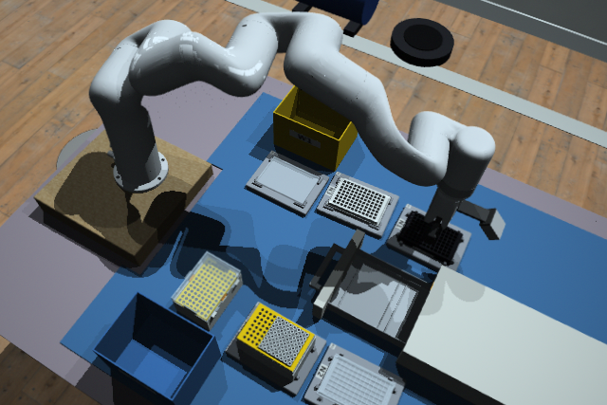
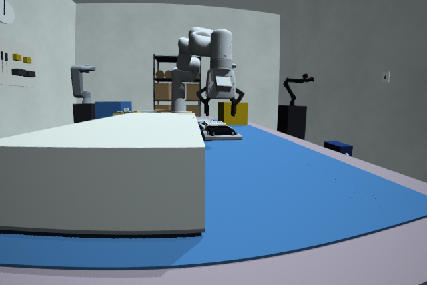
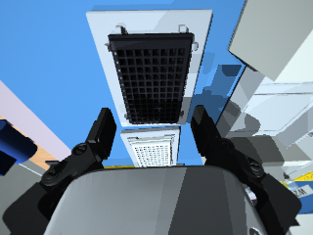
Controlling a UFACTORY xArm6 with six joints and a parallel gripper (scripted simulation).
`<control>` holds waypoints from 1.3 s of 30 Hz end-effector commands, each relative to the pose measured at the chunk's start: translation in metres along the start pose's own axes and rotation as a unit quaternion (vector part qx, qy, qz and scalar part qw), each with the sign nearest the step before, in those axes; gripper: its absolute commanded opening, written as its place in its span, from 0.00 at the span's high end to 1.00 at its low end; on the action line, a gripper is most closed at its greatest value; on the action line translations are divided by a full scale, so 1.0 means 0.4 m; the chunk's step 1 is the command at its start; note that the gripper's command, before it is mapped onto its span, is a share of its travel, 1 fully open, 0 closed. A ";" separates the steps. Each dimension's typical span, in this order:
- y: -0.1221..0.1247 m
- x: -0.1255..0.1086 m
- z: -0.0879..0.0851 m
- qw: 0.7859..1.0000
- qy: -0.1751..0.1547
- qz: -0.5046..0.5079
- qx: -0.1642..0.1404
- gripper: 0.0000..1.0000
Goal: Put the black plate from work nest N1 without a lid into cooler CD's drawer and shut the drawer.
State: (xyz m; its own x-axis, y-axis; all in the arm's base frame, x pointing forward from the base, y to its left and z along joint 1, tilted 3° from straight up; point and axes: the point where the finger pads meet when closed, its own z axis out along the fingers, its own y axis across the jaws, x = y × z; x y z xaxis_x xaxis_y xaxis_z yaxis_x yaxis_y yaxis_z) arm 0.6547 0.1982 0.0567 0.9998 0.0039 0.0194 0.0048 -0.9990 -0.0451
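the black two-finger gripper (image 3: 153,128) is wide open and empty, right above the black grid plate (image 3: 150,78), whose long side runs between the fingers.

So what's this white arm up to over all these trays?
The arm's gripper hangs open and empty above a black plate that sits in its nest on the blue bench. It has not touched the plate yet. Next to it the cooler has its drawer pulled out, with nothing in it. By the look of it, the arm is lining up to grab the plate.
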 end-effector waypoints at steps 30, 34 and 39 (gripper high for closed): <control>-0.001 0.004 0.064 1.000 0.003 0.000 0.001 0.00; -0.001 0.004 0.070 1.000 0.003 0.000 0.001 0.00; -0.001 0.004 0.075 1.000 0.003 0.000 0.001 0.00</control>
State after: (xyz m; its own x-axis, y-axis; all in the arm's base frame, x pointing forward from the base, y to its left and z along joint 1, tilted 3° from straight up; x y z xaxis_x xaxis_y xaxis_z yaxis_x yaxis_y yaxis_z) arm 0.6551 0.1996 0.0244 0.9998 0.0039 0.0189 0.0048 -0.9990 -0.0450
